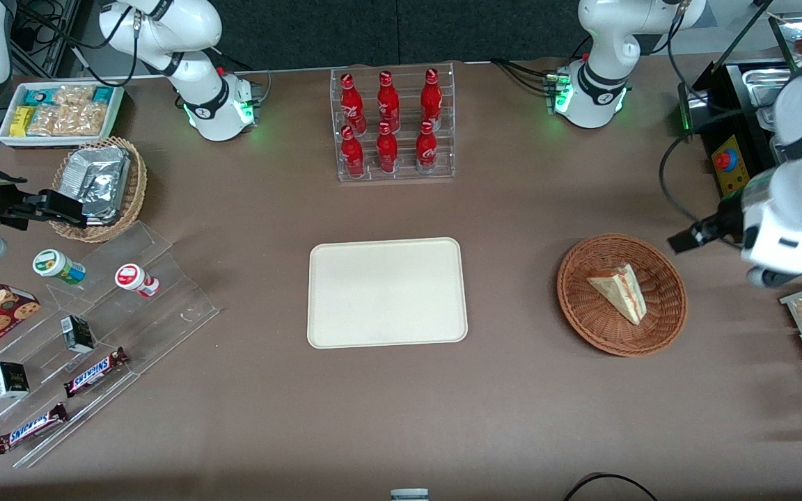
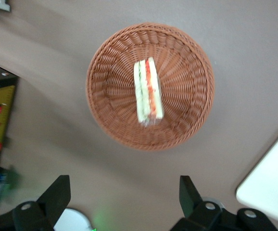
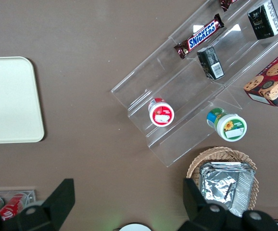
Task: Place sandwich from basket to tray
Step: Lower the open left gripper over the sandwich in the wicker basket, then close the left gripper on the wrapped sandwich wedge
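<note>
The working arm is made of smooth white rounded shells with dark grey bands at the joints, and its round white base (image 1: 590, 90) carries a black ring and small green lights, with black cables going out of it. Its pincer (image 2: 124, 190) has two black wedge-shaped fingers (image 2: 57, 192) standing well apart — each one sits on a black mount with a silver screw head. A black block sticks out of the white wrist housing.

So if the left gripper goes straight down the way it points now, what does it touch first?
Probably bare table, just short of the basket. The open gripper hangs above the table, and the sandwich lies further ahead in the basket. Depth is hard to judge.
</note>
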Available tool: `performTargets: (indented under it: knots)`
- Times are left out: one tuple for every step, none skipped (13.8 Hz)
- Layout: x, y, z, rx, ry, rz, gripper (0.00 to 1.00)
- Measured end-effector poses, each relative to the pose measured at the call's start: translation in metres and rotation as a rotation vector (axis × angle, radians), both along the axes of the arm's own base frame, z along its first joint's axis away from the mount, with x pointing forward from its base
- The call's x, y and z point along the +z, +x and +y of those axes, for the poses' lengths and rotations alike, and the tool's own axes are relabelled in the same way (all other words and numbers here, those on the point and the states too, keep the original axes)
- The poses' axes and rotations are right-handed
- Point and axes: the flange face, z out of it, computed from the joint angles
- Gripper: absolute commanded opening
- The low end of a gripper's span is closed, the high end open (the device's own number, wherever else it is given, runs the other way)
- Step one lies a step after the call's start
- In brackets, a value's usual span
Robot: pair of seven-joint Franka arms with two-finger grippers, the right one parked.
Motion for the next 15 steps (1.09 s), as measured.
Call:
performTargets:
  knots:
    - [-0.021,0.0,-0.002,0.035,0.007,-0.005,1.0]
    - [-0.041,-0.001,-0.003,0.06,0.012,-0.011,1.0]
    - [-0.06,-0.003,-0.003,0.08,0.015,-0.021,1.0]
    - [-0.078,-0.006,-0.003,0.099,0.017,-0.032,1.0]
    - [-0.096,-0.009,-0.003,0.117,0.019,-0.044,1.0]
    - [-0.112,-0.013,-0.002,0.127,0.019,-0.056,1.0]
    - [-0.128,-0.017,-0.002,0.139,0.018,-0.072,1.0]
    - [-0.143,-0.022,-0.002,0.156,0.018,-0.089,1.0]
    - [-0.157,-0.026,-0.002,0.171,0.018,-0.102,1.0]
    - [-0.17,-0.031,-0.001,0.179,0.018,-0.108,1.0]
    - [-0.182,-0.036,-0.001,0.184,0.018,-0.111,1.0]
    - [-0.194,-0.039,-0.001,0.188,0.017,-0.117,1.0]
    - [-0.205,-0.041,0.0,0.191,0.016,-0.121,1.0]
    - [-0.217,-0.042,0.0,0.193,0.016,-0.119,1.0]
    - [-0.227,-0.042,0.001,0.195,0.017,-0.115,1.0]
